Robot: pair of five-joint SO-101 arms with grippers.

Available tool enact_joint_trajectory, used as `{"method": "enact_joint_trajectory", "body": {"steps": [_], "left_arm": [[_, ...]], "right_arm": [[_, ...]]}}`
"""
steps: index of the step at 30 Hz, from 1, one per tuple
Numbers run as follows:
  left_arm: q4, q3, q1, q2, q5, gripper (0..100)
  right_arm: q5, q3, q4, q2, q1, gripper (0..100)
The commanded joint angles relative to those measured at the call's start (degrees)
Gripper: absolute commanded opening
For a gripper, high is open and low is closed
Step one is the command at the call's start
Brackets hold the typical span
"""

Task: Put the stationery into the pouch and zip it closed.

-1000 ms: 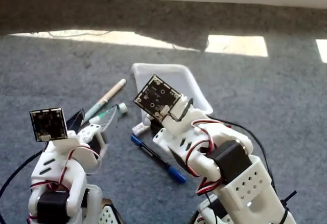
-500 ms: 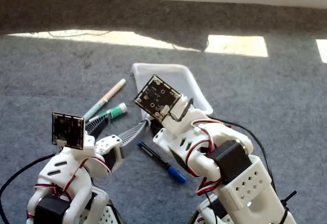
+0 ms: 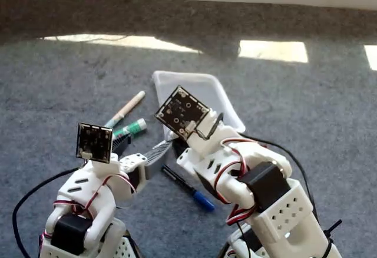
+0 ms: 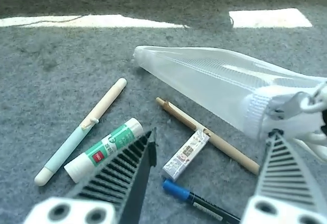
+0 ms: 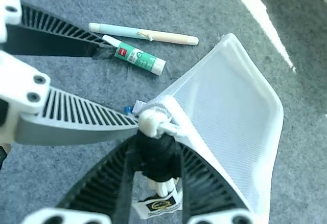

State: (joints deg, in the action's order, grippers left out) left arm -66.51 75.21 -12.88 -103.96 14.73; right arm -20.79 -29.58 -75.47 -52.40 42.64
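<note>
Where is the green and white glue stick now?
In the high view the green and white glue stick lies on the grey carpet, left of the white mesh pouch, close beside the mint and cream pen.

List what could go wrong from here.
1. Left gripper, open, sits right beside the right gripper at the pouch end; they could collide.
2. The right gripper holds the pouch by one end only; it may twist or slip.
3. Pencil, eraser and blue pen lie crowded; grabbing one could knock the others.
</note>
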Motion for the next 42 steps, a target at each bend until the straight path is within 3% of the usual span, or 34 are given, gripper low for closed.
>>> {"method": "enact_joint_trajectory", "body": {"steps": [1, 11, 17, 24, 32, 42], "left_arm": [[1.58, -2.77, 1.98, -0.40, -1.23, 30], [2.20, -1.80, 1.98, -0.31, 1.14, 30], [7.56, 2.86, 2.33, -0.22, 0.53, 30], [10.90, 4.09, 2.33, -0.40, -4.75, 13], [10.64, 1.71, 4.88, -0.40, -6.15, 0], [10.46, 1.45, 7.69, -0.31, -5.80, 1]], "right_arm": [[0.62, 3.12, -1.10, -1.89, 0.75, 0.5], [0.62, 3.03, -1.01, -1.89, 1.27, 0.5], [0.62, 2.95, -1.89, -1.89, 4.62, 0.5], [0.62, 2.77, -2.24, -1.89, 4.18, 0.5], [0.62, 2.68, -4.97, -6.46, -1.54, 0.5], [-0.62, -3.21, -7.78, -15.78, -8.84, 0.5]]}}
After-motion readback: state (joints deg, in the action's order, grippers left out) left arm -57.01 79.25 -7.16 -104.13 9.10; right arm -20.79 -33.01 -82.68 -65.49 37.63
